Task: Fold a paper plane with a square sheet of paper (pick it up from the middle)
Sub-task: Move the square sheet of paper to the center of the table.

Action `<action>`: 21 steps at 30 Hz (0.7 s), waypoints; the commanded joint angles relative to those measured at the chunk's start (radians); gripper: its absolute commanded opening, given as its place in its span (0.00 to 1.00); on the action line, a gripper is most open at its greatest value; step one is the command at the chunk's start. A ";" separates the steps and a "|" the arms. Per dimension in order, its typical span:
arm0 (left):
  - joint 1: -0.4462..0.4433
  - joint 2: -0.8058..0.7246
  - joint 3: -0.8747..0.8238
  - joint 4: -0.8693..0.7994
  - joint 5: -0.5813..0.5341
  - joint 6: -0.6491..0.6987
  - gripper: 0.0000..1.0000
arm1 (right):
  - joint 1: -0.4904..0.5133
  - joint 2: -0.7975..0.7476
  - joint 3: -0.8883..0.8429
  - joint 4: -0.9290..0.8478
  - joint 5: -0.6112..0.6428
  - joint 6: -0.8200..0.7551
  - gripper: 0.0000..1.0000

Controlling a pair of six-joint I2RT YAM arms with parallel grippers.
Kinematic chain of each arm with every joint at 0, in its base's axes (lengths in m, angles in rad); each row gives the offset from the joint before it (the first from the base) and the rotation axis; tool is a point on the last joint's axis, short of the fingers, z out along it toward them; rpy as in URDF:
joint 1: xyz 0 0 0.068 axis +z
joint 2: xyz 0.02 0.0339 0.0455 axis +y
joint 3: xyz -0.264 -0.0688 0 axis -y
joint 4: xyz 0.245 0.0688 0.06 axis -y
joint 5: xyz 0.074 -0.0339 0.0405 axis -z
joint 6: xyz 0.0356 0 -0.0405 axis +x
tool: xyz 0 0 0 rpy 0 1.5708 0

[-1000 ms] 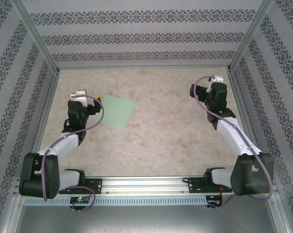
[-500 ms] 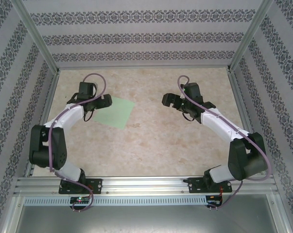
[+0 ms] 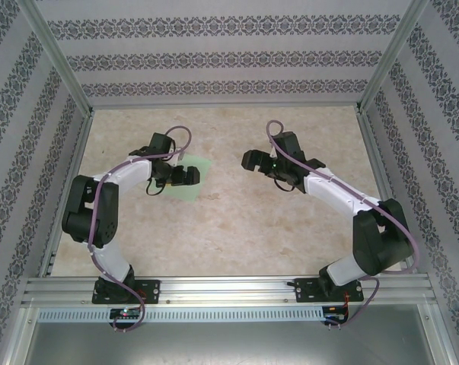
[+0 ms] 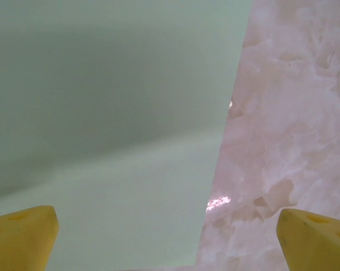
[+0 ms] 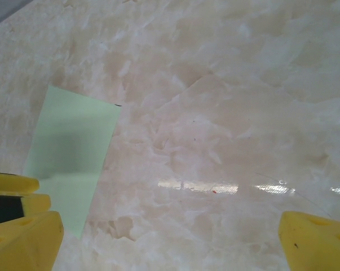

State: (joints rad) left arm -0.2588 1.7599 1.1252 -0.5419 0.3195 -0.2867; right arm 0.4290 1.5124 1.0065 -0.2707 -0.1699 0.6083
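Observation:
The square sheet of paper is pale green and lies flat and unfolded on the marble-patterned table, left of centre. My left gripper hovers over the sheet, covering its middle. In the left wrist view the sheet spreads across the left side, and the gripper is open, with one yellow fingertip over paper and the other over bare table. My right gripper is open over bare table to the right of the sheet, with nothing between its fingertips. The paper plane is out of view.
Patterned walls close in the table on three sides, with metal frame posts at the back corners. A metal rail carrying the arm bases runs along the near edge. Bare table lies between the two grippers.
Both arms have swung inward. The left gripper moved right from the sheet's left edge to over its middle. The right gripper moved left from the far right side toward the centre.

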 commanded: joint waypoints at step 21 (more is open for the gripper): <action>-0.349 0.004 -0.090 0.148 0.002 -0.434 1.00 | -0.057 -0.170 -0.111 -0.036 0.095 0.058 0.98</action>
State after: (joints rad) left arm -0.5453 1.7561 1.0382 -0.4480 0.2943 -0.6224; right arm 0.3973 1.3827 0.9234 -0.2974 -0.1089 0.6464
